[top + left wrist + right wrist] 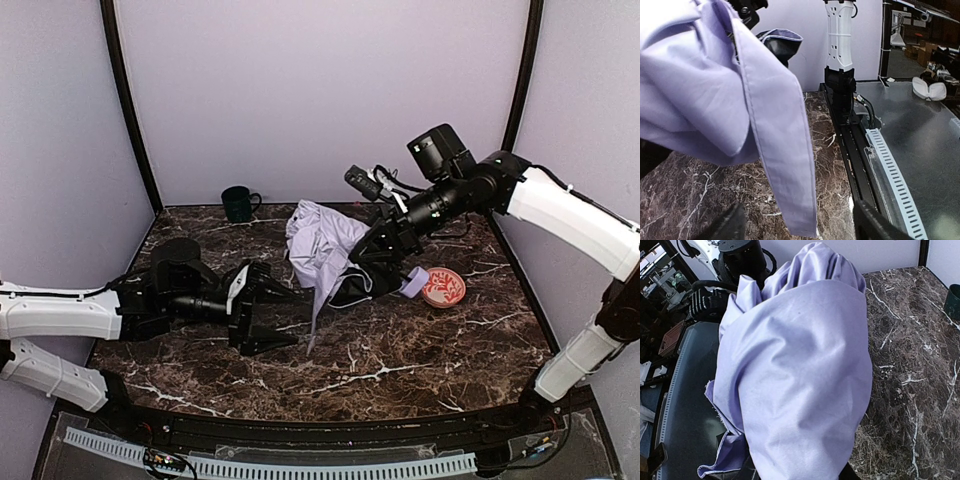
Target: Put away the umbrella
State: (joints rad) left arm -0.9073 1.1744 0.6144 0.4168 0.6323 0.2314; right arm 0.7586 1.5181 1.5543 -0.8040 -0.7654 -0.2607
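The umbrella (322,243) is collapsed, its pale lavender fabric bunched loosely, and it is held tilted above the middle of the marble table (400,350). Its small lavender handle (414,282) points toward the bowl. My right gripper (376,262) is shut on the umbrella near the handle end; in the right wrist view the fabric (800,380) fills the frame and hides the fingers. The closure strap (314,325) hangs down from the fabric. My left gripper (290,315) is open, held raised on its side, with the strap (785,165) hanging between its fingers (727,225), untouched.
A red-patterned bowl (443,287) sits on the table just right of the handle. A dark green mug (238,203) stands at the back left, and its edge shows in the right wrist view (955,295). A white slotted rail (300,465) runs along the near edge.
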